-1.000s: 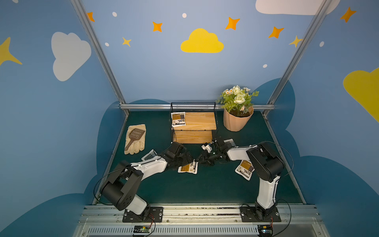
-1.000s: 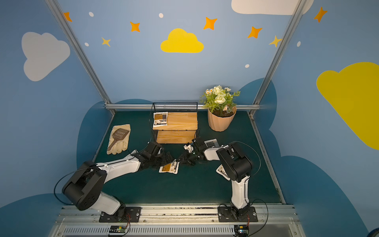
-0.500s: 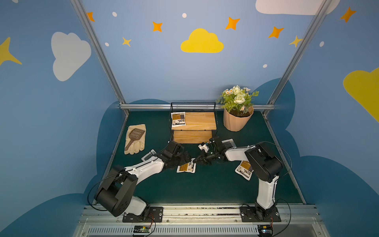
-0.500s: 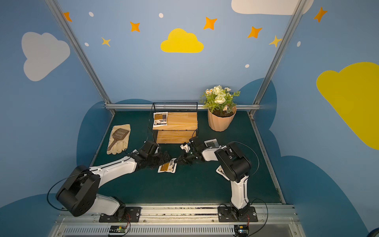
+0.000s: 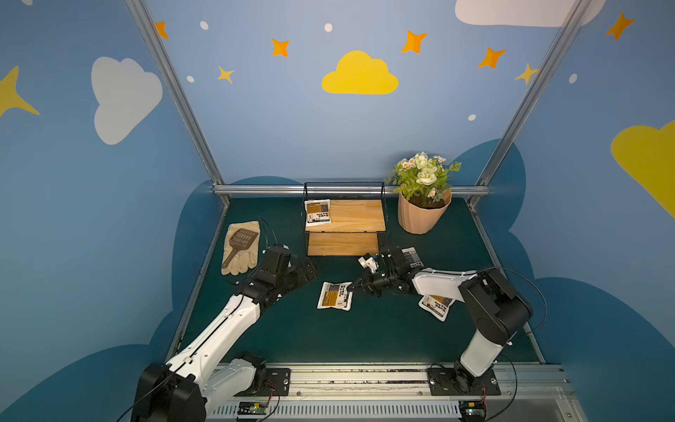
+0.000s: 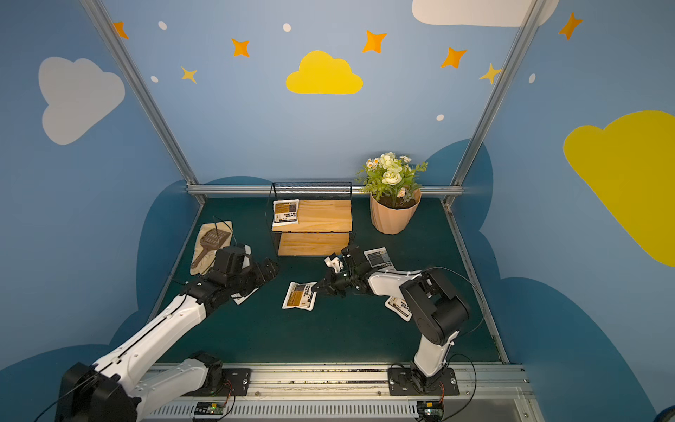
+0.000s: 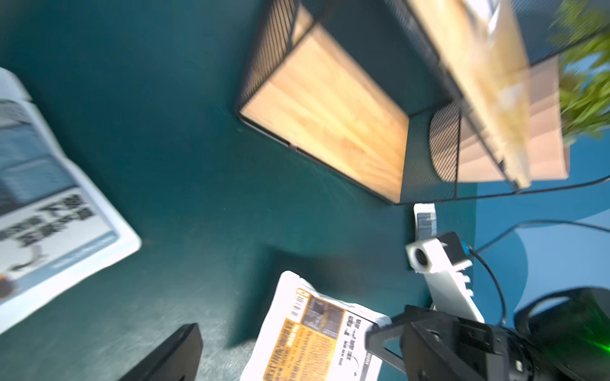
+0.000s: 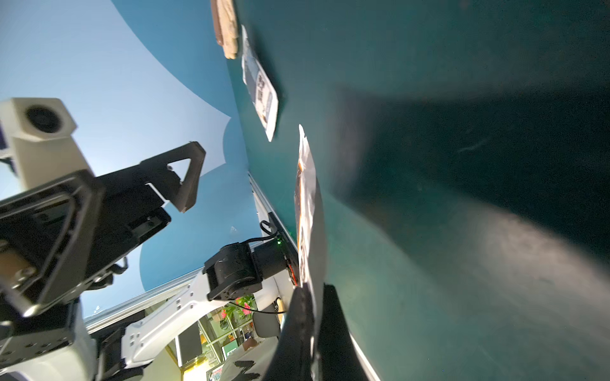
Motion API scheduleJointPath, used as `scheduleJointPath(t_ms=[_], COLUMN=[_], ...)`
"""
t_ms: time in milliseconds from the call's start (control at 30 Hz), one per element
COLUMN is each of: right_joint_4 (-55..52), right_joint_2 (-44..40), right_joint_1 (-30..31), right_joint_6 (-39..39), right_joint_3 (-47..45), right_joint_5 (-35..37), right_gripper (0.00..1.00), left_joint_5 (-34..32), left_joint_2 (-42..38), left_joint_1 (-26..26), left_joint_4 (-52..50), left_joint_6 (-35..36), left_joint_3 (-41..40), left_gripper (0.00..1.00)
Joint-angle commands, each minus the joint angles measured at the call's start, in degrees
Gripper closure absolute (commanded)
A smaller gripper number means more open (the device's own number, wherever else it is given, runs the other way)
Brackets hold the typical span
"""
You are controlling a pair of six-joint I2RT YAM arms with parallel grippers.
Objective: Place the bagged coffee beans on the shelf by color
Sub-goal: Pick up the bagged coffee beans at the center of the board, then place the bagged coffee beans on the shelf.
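My right gripper (image 5: 350, 288) pinches a puffy white yellow-labelled pouch (image 5: 334, 297); left gripper (image 5: 305, 272) apart. I count three yellow, two grey-blue.

right fingers (image 5: 356, 286) on centre pouch (image 5: 334, 296) corner | shelf (image 5: 359, 219) top: yellow-label pouch (image 5: 317, 212)

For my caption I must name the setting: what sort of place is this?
Probably a robot test booth: cloud-painted walls, aluminium posts, two arms bolted to a rail.

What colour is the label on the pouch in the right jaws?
Yellow-brown on that pouch, clearest in the left wrist view.
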Motion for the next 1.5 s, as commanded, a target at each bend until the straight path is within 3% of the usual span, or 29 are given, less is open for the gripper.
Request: scheduleJointPath(t_ms=[0,267,467,767,1033,1467], right_joint_4=[-2.0,-10.4,-12.7,-7.7,-2.2,5.5], right_joint_2=[-5.3,-16.0,-21.3,-24.3,-21.2,-5.8], right_joint_1=[0.6,0.8,0.6,0.7,1.0,2.2], right_joint_6=[1.7,2.2,4.2,10.6,11.7,15.5], right_joint_3=[-0.3,2.5,5.2,8.0,12.3,23.3], right_joint_5=[2.3,7.5,12.3,28.7,43.8,57.7], right_gripper=[1.00,1.00,1.00,1.00,1.00,1.00], left_joint_5=[-0.3,1.0,2.0,3.4,4.9,5.4], left_joint_2=[-3.3,-8.3,-7.4,0.2,8.2,15.4], left_joint_1=[2.1,4.5,4.8,5.1,5.4,6.4], left_joint_4=[-7.2,-10.7,-11.5,-10.7,-7.0,-5.1], left_joint_6=[1.3,-0.2,-0.6,1.0,0.5,0.6], left_joint_3=[1.2,3.8,9.5,20.7,27.4,31.2], left_gripper=[0.00,0.00,0.00,0.00,0.00,0.00])
